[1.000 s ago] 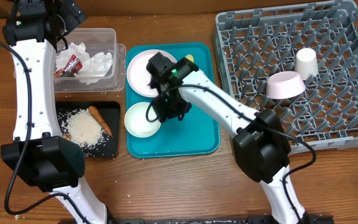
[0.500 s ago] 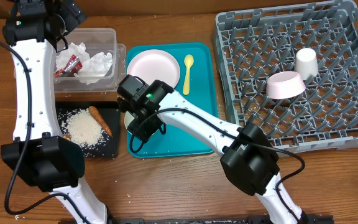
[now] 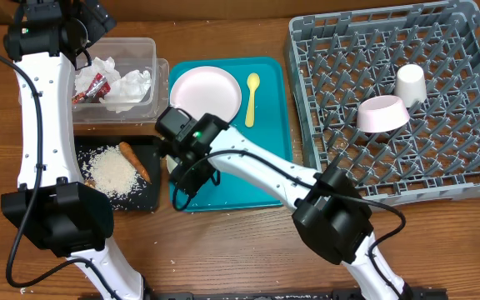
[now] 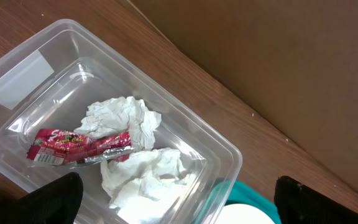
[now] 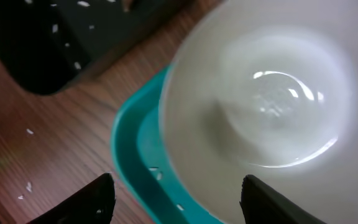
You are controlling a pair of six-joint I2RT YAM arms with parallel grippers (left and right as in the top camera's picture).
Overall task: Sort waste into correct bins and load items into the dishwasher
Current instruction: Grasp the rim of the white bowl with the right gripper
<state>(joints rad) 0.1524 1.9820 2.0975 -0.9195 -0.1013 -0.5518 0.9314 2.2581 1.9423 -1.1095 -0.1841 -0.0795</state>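
At the teal tray's near left corner, the right gripper hangs with fingers apart over a small white bowl. The left gripper gapes above the clear tub.

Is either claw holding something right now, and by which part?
Nothing is held. The left claw is open above the tub. The right claw is open over a bowl on the teal tray, not gripping it.
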